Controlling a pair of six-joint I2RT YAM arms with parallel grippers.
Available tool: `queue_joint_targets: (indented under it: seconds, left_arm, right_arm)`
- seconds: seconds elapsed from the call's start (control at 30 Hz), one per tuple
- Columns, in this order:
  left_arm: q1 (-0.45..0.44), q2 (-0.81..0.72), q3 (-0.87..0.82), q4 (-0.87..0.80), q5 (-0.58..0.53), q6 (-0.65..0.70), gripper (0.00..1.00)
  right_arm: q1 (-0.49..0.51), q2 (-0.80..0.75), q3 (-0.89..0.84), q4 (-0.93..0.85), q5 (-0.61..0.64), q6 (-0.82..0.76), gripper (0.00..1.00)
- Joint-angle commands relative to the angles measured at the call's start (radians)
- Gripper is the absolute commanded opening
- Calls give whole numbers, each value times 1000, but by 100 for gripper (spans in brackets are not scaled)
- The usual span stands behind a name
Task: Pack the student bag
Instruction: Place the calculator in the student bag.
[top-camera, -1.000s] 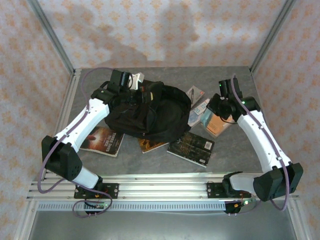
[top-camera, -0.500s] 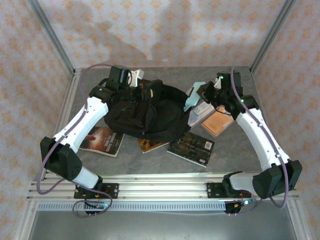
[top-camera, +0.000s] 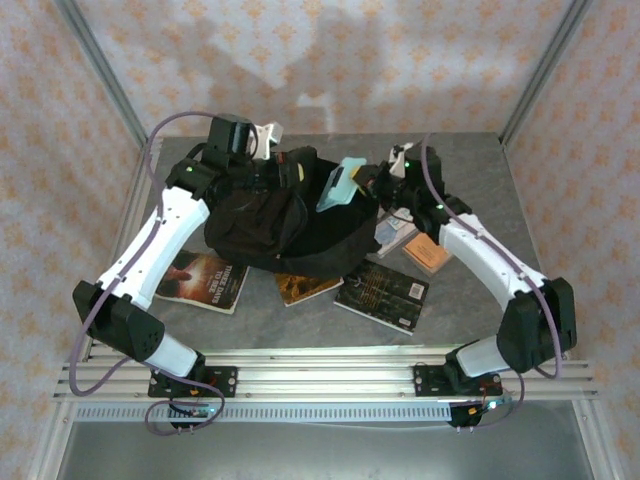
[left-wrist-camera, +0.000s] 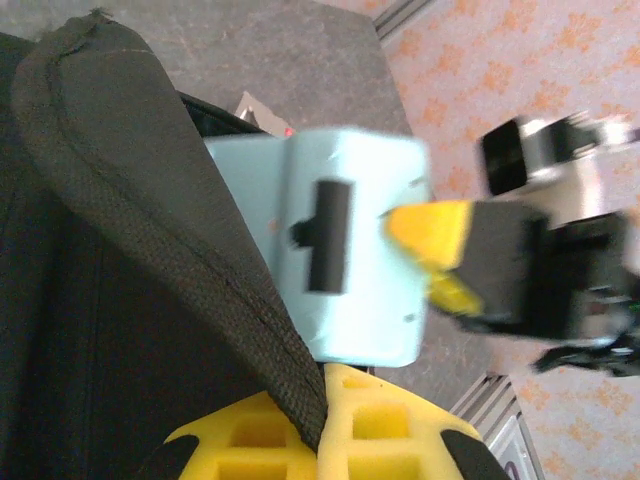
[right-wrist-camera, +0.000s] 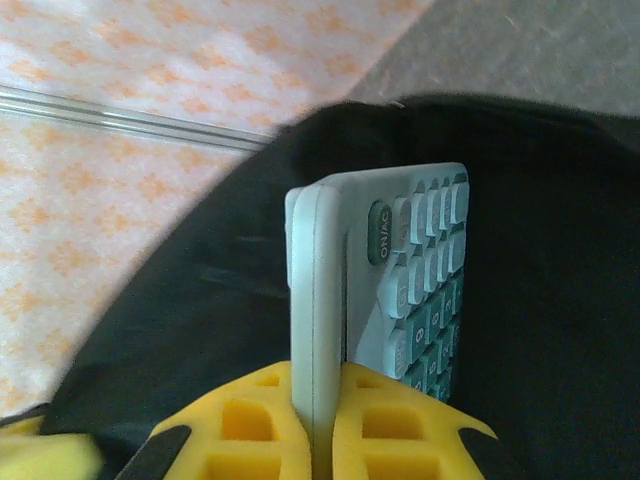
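My left gripper (left-wrist-camera: 322, 425) is clamped on the student bag (top-camera: 270, 225). In the left wrist view a ridge of its black woven fabric runs from the upper left of the frame down into the seam between my two yellow pads at the bottom edge. From overhead, the bag lies slumped in the middle of the grey table (top-camera: 470, 170), and my left jaws grip its far rim, upper centre-left of the frame.

My right gripper (right-wrist-camera: 318, 425) is closed on a pale blue calculator (right-wrist-camera: 395, 290), pinching its lower end between the yellow pads. The calculator stands on edge with its keys facing the right of the frame and black bag fabric behind it. Overhead, it hangs over the upper right part of the bag, just left of my right wrist. The left wrist view shows its plain back in mid-frame, right beside the fabric ridge, with one yellow finger of my right gripper on its right side.

Books lie along the bag's near side: a dark book with red cover art (top-camera: 205, 280) at lower left, a yellow-brown book (top-camera: 302, 291) poking out from under the bag, a black book (top-camera: 382, 296) right of it, and an orange book (top-camera: 428, 253) farther right.
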Motion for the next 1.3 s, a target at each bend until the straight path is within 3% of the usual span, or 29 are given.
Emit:
queue_joint_targets:
  seconds: [0.0, 0.4, 0.73, 0.77, 0.87, 0.97, 1.07, 1.27]
  left_arm:
    - [14, -34, 85, -20, -13, 32, 0]
    - [14, 16, 152, -49, 32, 69, 0]
    - [16, 23, 130, -27, 45, 69, 0]
    - [15, 25, 128, -27, 45, 69, 0]
    - [18, 31, 127, -27, 47, 70, 0]
    - [25, 25, 111, -25, 36, 71, 0]
    - [36, 14, 92, -20, 14, 66, 0]
    - [57, -5, 25, 4, -62, 35, 0]
  right_arm:
    - [19, 10, -54, 213, 27, 65, 0]
    - [135, 196, -40, 414, 53, 122, 0]
    - [246, 466, 164, 371, 83, 131, 0]
    - [257, 496, 187, 351, 79, 126, 6]
    - [275, 523, 227, 257, 97, 90, 54]
    - [275, 459, 221, 144, 166, 3, 77]
    - [275, 365, 239, -22, 245, -124, 84]
    - [273, 198, 299, -374, 447, -315, 85]
